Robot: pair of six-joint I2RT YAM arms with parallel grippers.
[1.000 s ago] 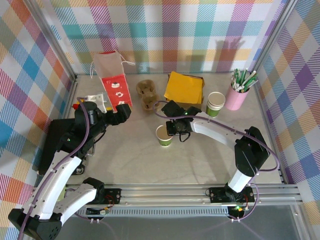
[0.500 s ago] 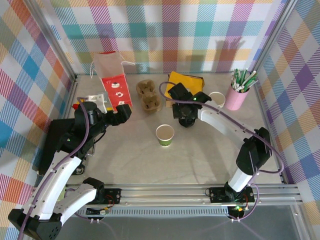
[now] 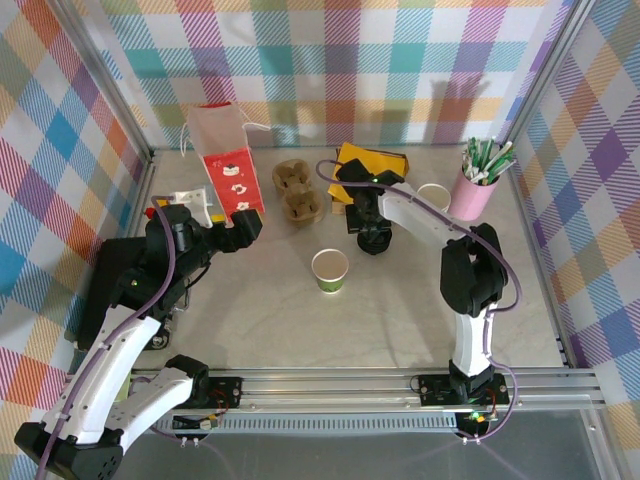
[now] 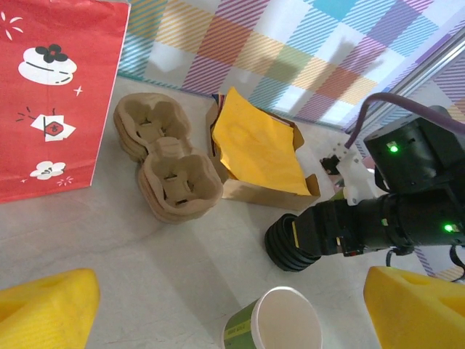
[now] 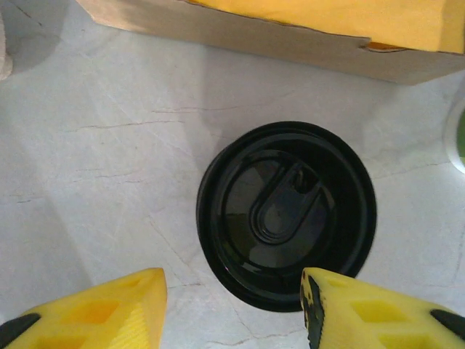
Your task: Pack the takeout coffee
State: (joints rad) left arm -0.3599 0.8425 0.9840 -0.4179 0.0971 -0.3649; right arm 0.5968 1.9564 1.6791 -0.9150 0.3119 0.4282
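Your right end effector [image 5: 232, 287] has left the green cup [image 3: 330, 270] standing open mid-bench [image 3: 400, 320]. It now hangs over the black lid [image 5: 287, 214] at the cup's 1 o'clock, fingers spread and empty. Capping looks next. Your left end effector [image 3: 248, 224] is spread too, holding nothing.

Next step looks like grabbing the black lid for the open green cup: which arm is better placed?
Right. The right gripper, open, hovers directly over the black lid, one finger on either side. The left gripper sits by the red paper bag, farther from the lid.
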